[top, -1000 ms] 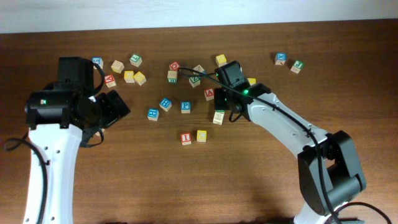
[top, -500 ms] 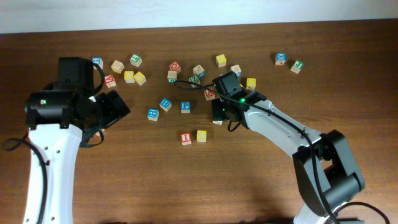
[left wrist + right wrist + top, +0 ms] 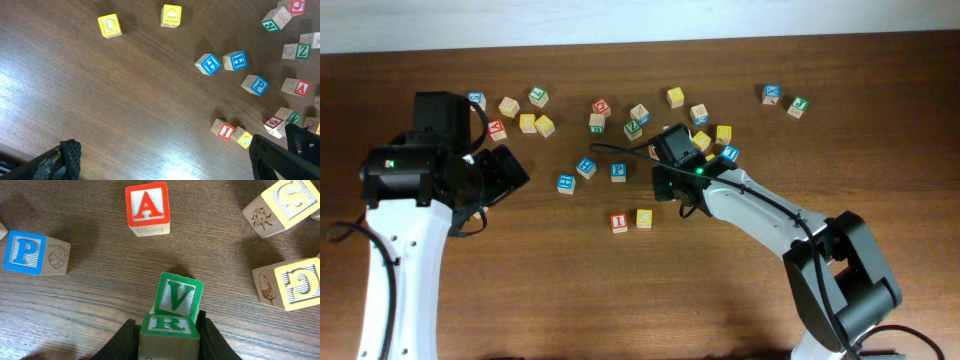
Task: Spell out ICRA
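Light wood with painted faces, these alphabet cubes should be light, rigid and not at all fragile. Their smooth flat sides could slip under a weak pinch, so the best hold is square across two opposite side faces, with the letter left facing up. The R cube sits low in the middle of the right wrist view, clamped in the right gripper. Its dark fingers press on the cube's left and right flanks, closed only as far as the block's width allows. A V cube stands tilted just beyond the R cube, touching or nearly touching its far edge. I cannot tell whether the fingers catch it as well, nor whether the R cube is off the table. If the V cube is dragged along it could upset the placement, so a clean lift looks wise. The A cube lies free farther ahead, with a P cube off to one side of it. In the overhead view the I cube and C cube sit side by side, with a small gap between them, near the held block, and the spot beside the C looks open for the R. The left gripper hovers with its jaws spread wide, holding nothing.
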